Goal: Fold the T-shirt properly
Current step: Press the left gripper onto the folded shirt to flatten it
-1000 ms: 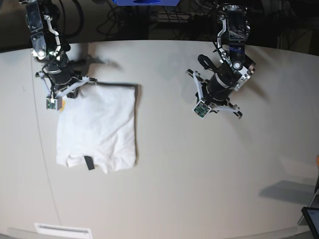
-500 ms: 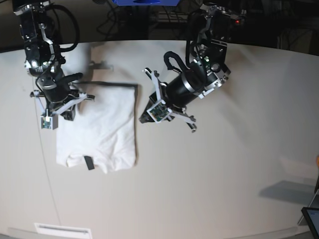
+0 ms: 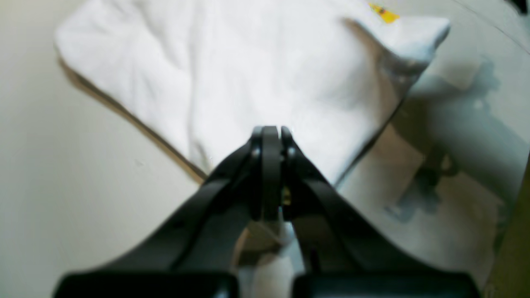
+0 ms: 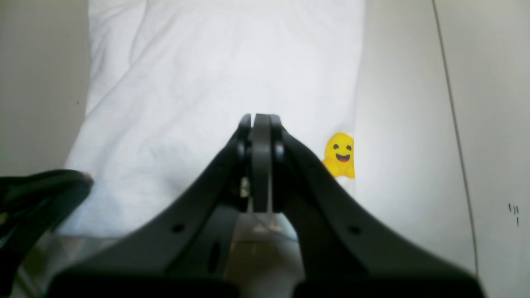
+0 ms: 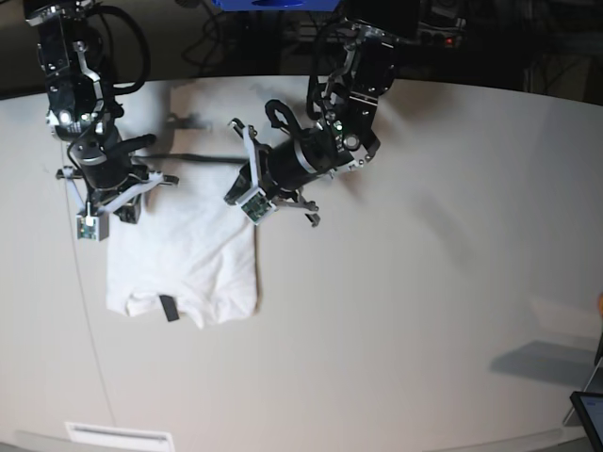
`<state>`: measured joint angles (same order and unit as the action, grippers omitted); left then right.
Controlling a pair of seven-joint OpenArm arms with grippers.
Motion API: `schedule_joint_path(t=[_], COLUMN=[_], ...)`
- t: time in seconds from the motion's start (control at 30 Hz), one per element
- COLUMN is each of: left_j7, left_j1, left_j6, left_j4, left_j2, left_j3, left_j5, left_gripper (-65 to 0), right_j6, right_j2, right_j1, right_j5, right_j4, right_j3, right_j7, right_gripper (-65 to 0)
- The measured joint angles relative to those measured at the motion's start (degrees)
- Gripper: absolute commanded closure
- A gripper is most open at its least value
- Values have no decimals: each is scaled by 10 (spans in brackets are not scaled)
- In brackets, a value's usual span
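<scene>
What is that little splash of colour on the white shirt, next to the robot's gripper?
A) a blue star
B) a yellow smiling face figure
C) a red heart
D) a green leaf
B: the right wrist view shows a yellow smiling face figure printed near the edge of the white T-shirt, just beside the right gripper.

- Ahead of the left hand [image 3: 271, 136], whose jaws were pressed together, the T-shirt [image 5: 188, 254] covered the counter [image 5: 424, 282]; bare surface lay off to its left.
- To its right, a raised shirt corner and the other arm's shadow crowded the way.
- The right hand [image 4: 261, 124], also pinched closed, sat over the folded cloth, with open counter to its right past the yellow smiley print [image 4: 340, 155].
- At its lower left, a dark part of the other arm intruded.
- Behind both hands stood dark cables and frames.
</scene>
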<state>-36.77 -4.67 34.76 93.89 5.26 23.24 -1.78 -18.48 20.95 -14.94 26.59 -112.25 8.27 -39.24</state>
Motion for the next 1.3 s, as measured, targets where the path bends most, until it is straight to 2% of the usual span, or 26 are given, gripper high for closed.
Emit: schedule_joint_path(t=[0.07,0.27,0.43,0.57,0.73,0.87,0.93,1.17,1.3], left_j7=[27,31,49,46,12,13,-5,-10,-10], left_j1=[11,1,-18,-14,-6,8,8,3,0], left_j6=[-2,-3,-3,-3,-2,-5,-17,-14,-14], left_j4=[-35,-64,-57,-57,-7,54,66,7,-20], left_j2=[-7,-14,-35,-35,-50,-47,-41,-8,-10], left_j3=[5,4,5,0,-3,-5,5,17,18], left_j5=[-2,-8,-21,-19,1,-7,-11,-8,-8], left_gripper=[0,0,0,0,0,0,0,0,0], right_j6=[0,0,0,0,0,0,0,-1,1], right_j2=[0,0,0,0,0,0,0,-13,-32], right_j1=[-2,-2,-2,-1,0,-2,-2,-3,-16], right_j5=[0,0,0,0,0,0,0,0,0], right_j4=[0,0,0,0,0,0,0,13,30], right_j3=[0,0,0,0,0,0,0,3,3], right_j7=[0,0,0,0,2,3,3,5,5], right_gripper=[-1,-1,-1,-1,-1,-1,-1,-1,-1])
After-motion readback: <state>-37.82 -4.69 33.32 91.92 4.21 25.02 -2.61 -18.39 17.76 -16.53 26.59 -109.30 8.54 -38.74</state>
